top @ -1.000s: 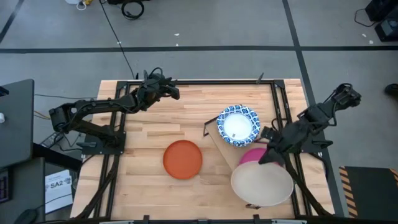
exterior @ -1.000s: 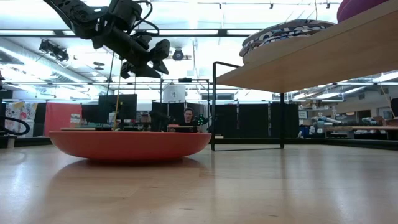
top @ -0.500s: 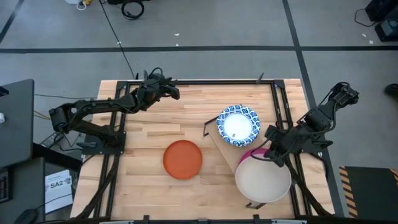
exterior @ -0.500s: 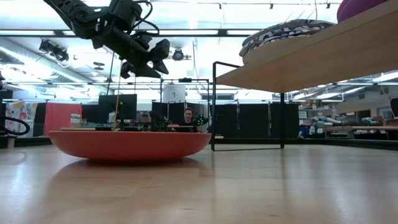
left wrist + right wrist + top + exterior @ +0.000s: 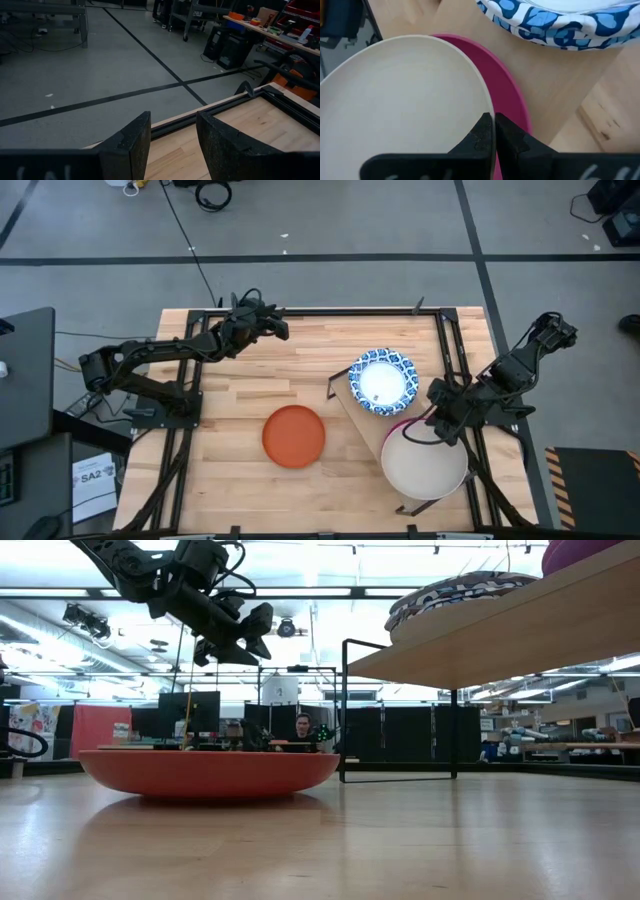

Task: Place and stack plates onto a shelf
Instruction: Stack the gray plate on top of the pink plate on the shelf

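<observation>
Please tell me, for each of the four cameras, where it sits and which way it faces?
High view: overhead, facing down; both arms, left gripper, right gripper.
Low view: tabletop level, facing the room; orange-red plate, shelf, left arm.
Left wrist view: past open fingers, toward floor.
Right wrist view: shut fingers gripping cream plate over pink plate.
Shared: blue-and-white plate.

One label to read — a white sheet (image 5: 96, 477) lying on the floor off the table's (image 5: 240, 390) left near corner, printed "SA2" in bold black. Smaller print sits under it, too fine to make out — nothing else carries legible writing.
</observation>
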